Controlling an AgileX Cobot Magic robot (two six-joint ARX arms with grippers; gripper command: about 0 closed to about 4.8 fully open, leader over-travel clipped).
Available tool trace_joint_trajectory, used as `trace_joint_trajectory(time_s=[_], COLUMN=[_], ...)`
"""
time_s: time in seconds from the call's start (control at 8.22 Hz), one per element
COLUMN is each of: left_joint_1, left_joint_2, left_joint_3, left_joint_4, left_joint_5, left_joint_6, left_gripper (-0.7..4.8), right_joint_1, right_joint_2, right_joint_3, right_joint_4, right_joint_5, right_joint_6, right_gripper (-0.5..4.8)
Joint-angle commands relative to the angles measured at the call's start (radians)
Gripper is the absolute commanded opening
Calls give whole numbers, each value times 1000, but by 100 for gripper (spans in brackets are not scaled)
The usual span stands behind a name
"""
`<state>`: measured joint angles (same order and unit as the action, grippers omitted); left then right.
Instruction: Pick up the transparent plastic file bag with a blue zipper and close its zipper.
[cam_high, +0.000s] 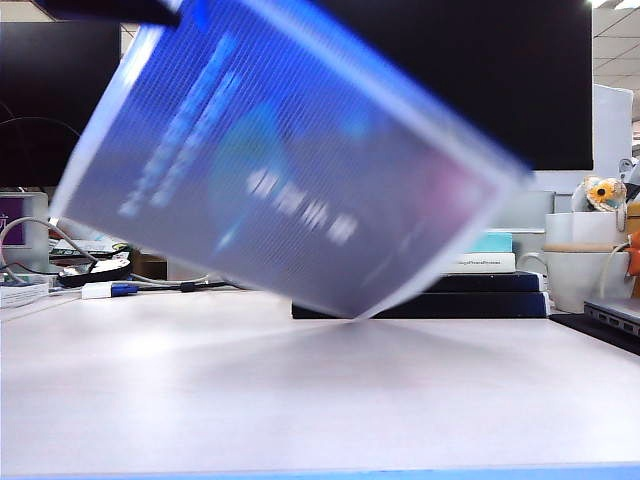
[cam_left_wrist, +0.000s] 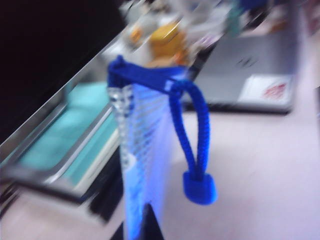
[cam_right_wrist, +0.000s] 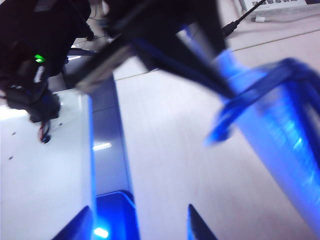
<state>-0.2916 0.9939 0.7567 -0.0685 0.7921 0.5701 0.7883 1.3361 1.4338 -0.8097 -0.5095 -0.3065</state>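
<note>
File bag (cam_high: 290, 170) is off the tabletop (cam_high: 300, 390), hanging tilted across the upper middle of the exterior frame, one corner low near the dark books (cam_high: 420, 300) at mid right. Left gripper (cam_left_wrist: 145, 230) sits at the bottom centre of its wrist view, mostly cut off; jaws read as clamped on the bag's edge, bag rising edge-on above them. Blue zipper (cam_left_wrist: 145, 77) runs across the top of that edge, and the pull tab (cam_left_wrist: 200, 187) dangles on its cord, free, nothing touching it. Right gripper (cam_right_wrist: 140, 225): two finger tips at the bottom of its wrist view, jaws apart and empty, bag and zipper end sit upper right of that frame, well clear of them. Step in hand, as I read it: get the right jaws onto the pull. To do it well, keep the left grip firm and the bag quiet so the cord stops swinging, bring the right jaws in around the tab rather than the cord, pinch, then let go with the left, leaving the bag hanging from the right gripper by its cord. Off-axis pull likely buckles the mesh. Hard to read: all three views are motion-blurred; can't tell how far the zipper is open or where the slider sits; the left gripper's contact point is cropped; a dark arm across the top of the right wrist view hides part of the bag.
</note>
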Motion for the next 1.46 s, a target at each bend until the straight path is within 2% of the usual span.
trace_joint_trajectory(time_s=[0.12, 0.24, 0.37, 0.49, 0.85, 0.97, 1.1, 1.22, 1.34, 1.46], left_joint_1=[-8, -8, -8, -8, -8, -8, -8, -8, -8, -8], left_joint_2=[9, 10, 26, 28, 28, 28, 28, 28, 31, 35], left_joint_3=[3, 3, 3, 3, 3, 3, 3, 3, 3, 3], left_joint_4=[132, 109, 50, 28, 21, -3, -90, -155, -209, -201], left_joint_5=[197, 127, 75, 75, 93, 212, 258, 259, 228, 225], left_joint_6=[-81, -80, -44, -44, -47, -12, 127, 224, 286, 287], left_gripper=[-6, -6, 282, 386, 385, 362, 360, 315, 286, 286], right_joint_1=[-8, -8, -14, -14, -14, -14, -14, -14, -15, -14], right_joint_2=[117, 119, 117, 117, 116, 114, 107, 103, 90, 83], right_joint_3=[3, 3, 3, 3, 3, 3, 3, 3, 3, 4], right_joint_4=[291, 286, 224, 179, 156, 150, 148, 148, 148, 149], right_joint_5=[26, 24, 24, 19, 17, 16, 16, 16, 10, -22], right_joint_6=[19, 19, 19, 19, 18, 19, 18, 19, 19, 19], right_gripper=[-5, -5, -5, -5, -5, -5, -5, -5, -5, -5])
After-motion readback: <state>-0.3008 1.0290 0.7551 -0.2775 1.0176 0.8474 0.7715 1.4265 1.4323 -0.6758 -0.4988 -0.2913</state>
